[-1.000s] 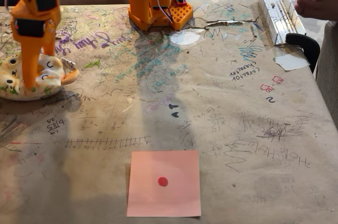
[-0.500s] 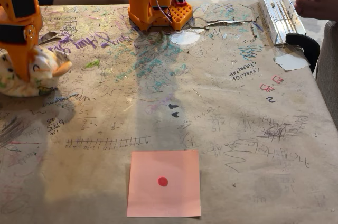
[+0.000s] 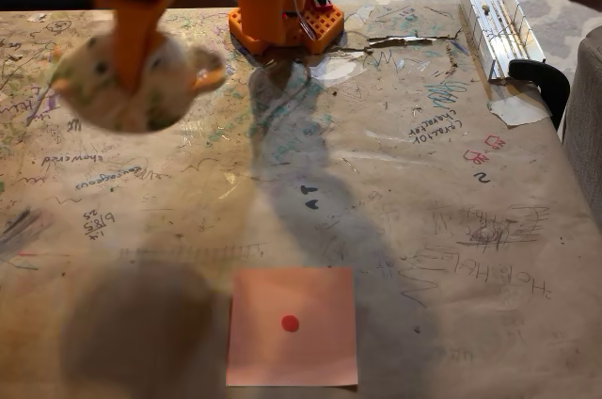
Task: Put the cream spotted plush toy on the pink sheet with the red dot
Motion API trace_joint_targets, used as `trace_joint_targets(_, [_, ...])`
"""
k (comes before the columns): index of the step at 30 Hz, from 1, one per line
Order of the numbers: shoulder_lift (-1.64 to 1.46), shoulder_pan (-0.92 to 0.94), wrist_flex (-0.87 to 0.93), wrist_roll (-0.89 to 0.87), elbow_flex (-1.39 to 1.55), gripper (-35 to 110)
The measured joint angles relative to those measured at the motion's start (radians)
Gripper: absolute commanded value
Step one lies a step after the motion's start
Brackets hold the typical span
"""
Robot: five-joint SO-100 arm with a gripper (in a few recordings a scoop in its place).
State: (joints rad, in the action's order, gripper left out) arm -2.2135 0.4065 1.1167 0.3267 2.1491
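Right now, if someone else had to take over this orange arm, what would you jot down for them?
Gripper: jaws shut on the plush, blurred in the fixed view.
Plush: lifted clear of the table, upper left, its shadow left of the sheet.
Pink sheet: flat near the front edge, red dot uncovered.
Done: toy grasped and raised.
Left: carry it over the sheet, lower, release on the dot.

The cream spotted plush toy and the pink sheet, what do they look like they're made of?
The cream spotted plush toy, held up in the gripper, looks like soft stuffed fabric: rounded, matte, bulging around the grip, though blurred. The pink sheet with the red dot looks like thin matte paper, lying flat with crisp edges.
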Motion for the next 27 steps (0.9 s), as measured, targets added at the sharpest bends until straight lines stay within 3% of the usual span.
trace_joint_targets(12, [-1.068,-0.238,0.301,-0.130,0.155,0])
trace_joint_targets(27, [-1.152,-0.399,0.373,-0.166,0.117,0])
